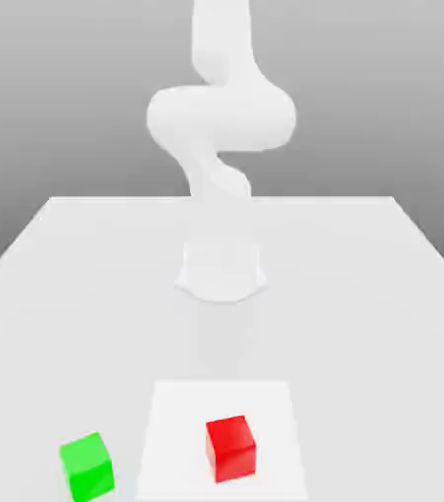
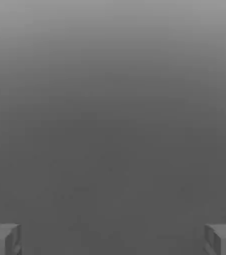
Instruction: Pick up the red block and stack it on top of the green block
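The red block (image 1: 231,449) is seen at the bottom middle of the exterior view, and the claw (image 2: 113,241) is spread wide, perhaps for grabbing.

plain red cube (image 1: 231,449), plain green cube (image 1: 87,468), white arm (image 1: 222,118), dark gray claw (image 2: 113,241)

No readable text, label, brand, number or sign appears in either the exterior view or the hand view, from the upper left of the frame to the lower right.
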Controlling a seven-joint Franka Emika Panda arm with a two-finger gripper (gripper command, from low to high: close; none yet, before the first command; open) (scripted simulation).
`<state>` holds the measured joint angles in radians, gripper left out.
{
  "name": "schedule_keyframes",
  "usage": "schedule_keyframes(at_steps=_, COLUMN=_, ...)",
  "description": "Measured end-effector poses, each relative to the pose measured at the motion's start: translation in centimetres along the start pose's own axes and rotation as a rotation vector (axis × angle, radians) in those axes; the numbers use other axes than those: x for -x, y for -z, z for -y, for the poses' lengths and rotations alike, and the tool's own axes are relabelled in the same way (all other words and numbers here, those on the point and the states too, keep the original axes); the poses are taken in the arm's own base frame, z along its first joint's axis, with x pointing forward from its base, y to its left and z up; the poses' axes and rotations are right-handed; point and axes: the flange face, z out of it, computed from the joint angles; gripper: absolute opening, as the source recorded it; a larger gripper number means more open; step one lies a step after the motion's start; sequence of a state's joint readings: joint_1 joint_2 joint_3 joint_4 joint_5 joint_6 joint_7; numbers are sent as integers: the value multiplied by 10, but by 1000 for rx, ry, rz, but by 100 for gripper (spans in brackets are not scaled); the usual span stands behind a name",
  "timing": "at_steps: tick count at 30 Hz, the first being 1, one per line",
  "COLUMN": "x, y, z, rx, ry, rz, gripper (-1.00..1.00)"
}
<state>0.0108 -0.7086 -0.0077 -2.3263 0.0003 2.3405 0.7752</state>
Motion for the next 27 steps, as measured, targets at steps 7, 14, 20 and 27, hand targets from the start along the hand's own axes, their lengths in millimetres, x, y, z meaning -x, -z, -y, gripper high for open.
schedule_keyframes(at_steps=7, x=26, y=-148, z=-22, rx=139, ry=72, rz=171, gripper=0)
schedule_keyframes(at_steps=14, x=81, y=-271, z=-71, rx=270, ry=143, rz=341, gripper=0)
schedule_keyframes(at_steps=20, x=146, y=-354, z=-131, rx=380, ry=206, rz=488, gripper=0)
schedule_keyframes(at_steps=27, x=205, y=-422, z=-190, rx=442, ry=239, rz=572, gripper=0)
